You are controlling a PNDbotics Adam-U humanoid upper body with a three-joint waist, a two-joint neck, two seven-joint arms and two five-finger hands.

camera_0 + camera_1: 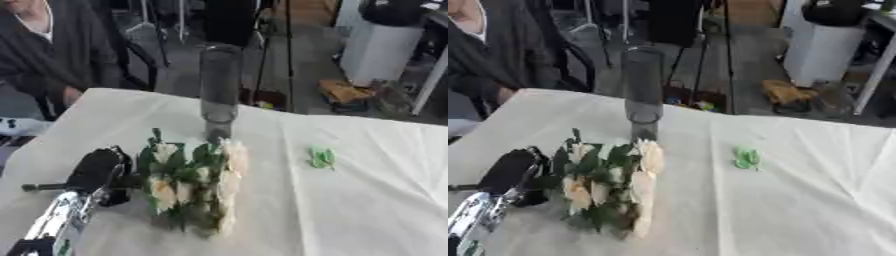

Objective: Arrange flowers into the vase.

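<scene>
The left hand (98, 172) came in from the lower left on a silver and black arm, its black back turned to the camera. It lay against the left side of the flowers (197, 182), its fingers closed round the stems. The right hand showed in neither view.

The flowers, cream and pale peach blooms among dark green leaves, sat low over the cloth (350, 210), with the blooms spread toward the right and the near edge. Just beyond them, touching or nearly touching the top leaves, stood the vase (219, 90), tall, narrow, upright, of dark clear glass. It held no flowers.

To the right, well apart from the bunch, a small green leaf (322, 157) lay on the white cloth.
</scene>
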